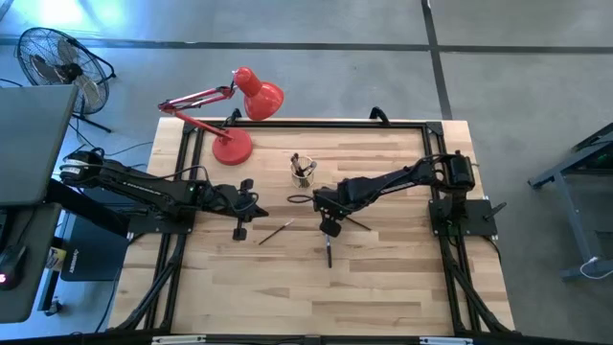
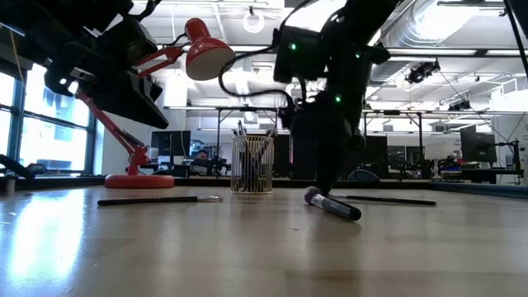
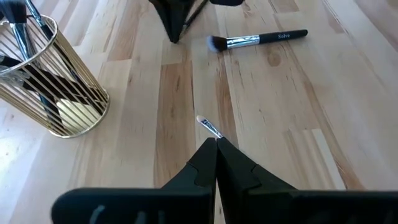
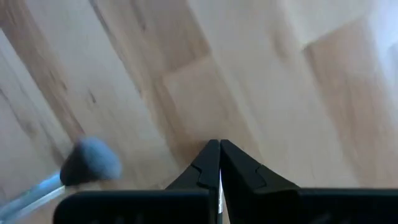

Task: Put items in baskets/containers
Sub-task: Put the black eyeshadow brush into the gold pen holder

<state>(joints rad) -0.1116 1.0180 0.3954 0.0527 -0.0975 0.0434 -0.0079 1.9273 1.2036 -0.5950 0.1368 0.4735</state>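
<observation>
Hands both pinched together — left hand, right hand; wire cup cut off.

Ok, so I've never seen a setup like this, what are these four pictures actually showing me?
Two dark robot arms, left and right, work at a pale wooden table. One picture looks straight down, one looks level across the tabletop, and two come from wrist cameras. A red desk lamp and a gold wire cup holding brushes stand on it; a thin dark brush and a thick black-handled brush lie loose. The left pincer is shut, seemingly holding nothing, and the right pincer is shut on another thin dark brush.
</observation>
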